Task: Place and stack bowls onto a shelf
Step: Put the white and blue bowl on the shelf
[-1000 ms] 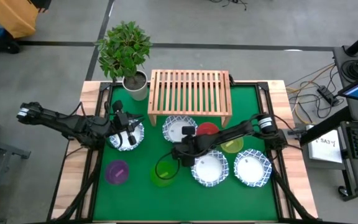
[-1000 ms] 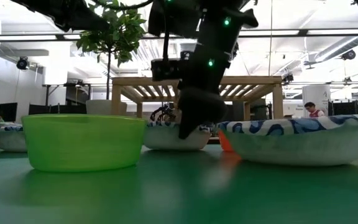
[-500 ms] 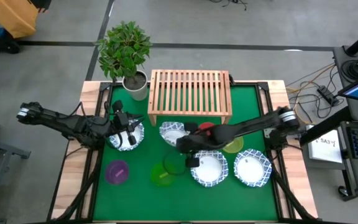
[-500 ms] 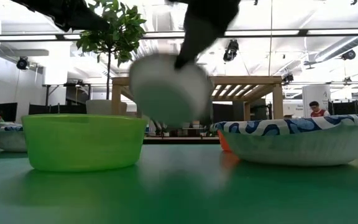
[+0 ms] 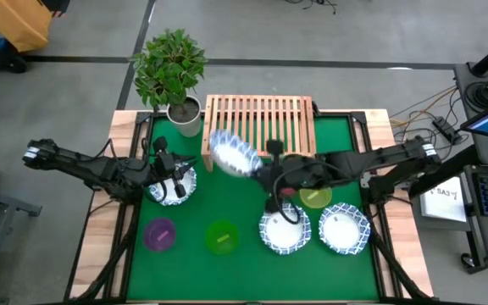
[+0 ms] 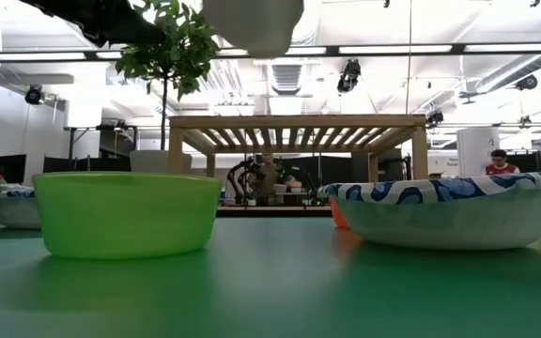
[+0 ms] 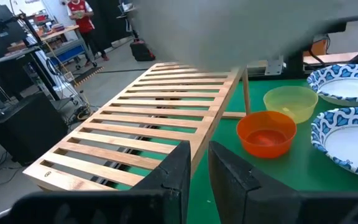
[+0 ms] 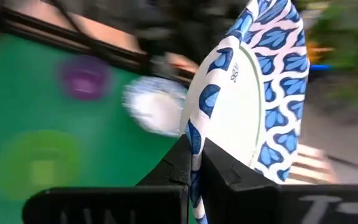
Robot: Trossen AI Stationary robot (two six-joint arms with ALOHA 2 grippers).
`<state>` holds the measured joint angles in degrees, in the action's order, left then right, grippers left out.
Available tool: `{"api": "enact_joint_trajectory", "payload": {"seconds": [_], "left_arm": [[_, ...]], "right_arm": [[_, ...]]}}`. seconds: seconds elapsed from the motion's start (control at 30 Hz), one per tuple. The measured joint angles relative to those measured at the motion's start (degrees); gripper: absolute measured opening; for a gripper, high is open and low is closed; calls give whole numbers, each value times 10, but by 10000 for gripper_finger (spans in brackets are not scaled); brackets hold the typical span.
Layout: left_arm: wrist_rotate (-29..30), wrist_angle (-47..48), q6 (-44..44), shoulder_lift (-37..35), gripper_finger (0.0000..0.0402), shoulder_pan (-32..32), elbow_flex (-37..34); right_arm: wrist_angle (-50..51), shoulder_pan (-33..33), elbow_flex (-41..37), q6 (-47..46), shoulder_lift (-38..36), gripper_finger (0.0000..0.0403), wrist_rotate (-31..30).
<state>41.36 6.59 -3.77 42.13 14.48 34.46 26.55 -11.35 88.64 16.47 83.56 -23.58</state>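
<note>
1 bowl [image 5: 234,155] now raised, right gripper [image 5: 265,174].

Two dark jointed arms; left arm [image 5: 91,168] black-cabled; right arm [image 5: 371,161] likewise; wrist housings black.

The shelf [image 5: 259,126] is set at the back of the surface [image 5: 252,263], with a potted plant [image 5: 171,72] at its left. One wide bowl [image 5: 232,153] is held tilted above the shelf's front left corner by the right end effector [image 5: 261,172]. Two wide bowls [image 5: 285,229] [image 5: 343,229] are placed side by side at front right, and a fourth [image 5: 173,185] lies at left under the left end effector [image 5: 173,180].
</note>
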Motion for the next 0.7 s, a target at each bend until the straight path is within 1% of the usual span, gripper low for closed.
{"api": "enact_joint_trajectory", "payload": {"seconds": [0.07, 0.1, 0.23, 0.4, 0.6, 0.7], "left_arm": [[0, -1, 0, 1, 39, 0, 0], [0, -1, 0, 1, 39, 0, 0], [0, -1, -1, 1, 39, 0, 0], [0, -1, -2, 1, 39, 0, 0], [0, -1, -2, 1, 39, 0, 0], [0, -1, -2, 1, 39, 0, 0]], "right_arm": [[-2, 17, 0, 30, -1, 9, -48], [-1, 29, 0, 40, 1, 9, -62], [-1, 86, 0, 66, 24, 9, -63], [-6, 144, 0, 108, 76, 9, -61], [-20, 167, 0, 157, 134, 9, -66], [-25, 167, 0, 173, 153, 9, -89]]}}
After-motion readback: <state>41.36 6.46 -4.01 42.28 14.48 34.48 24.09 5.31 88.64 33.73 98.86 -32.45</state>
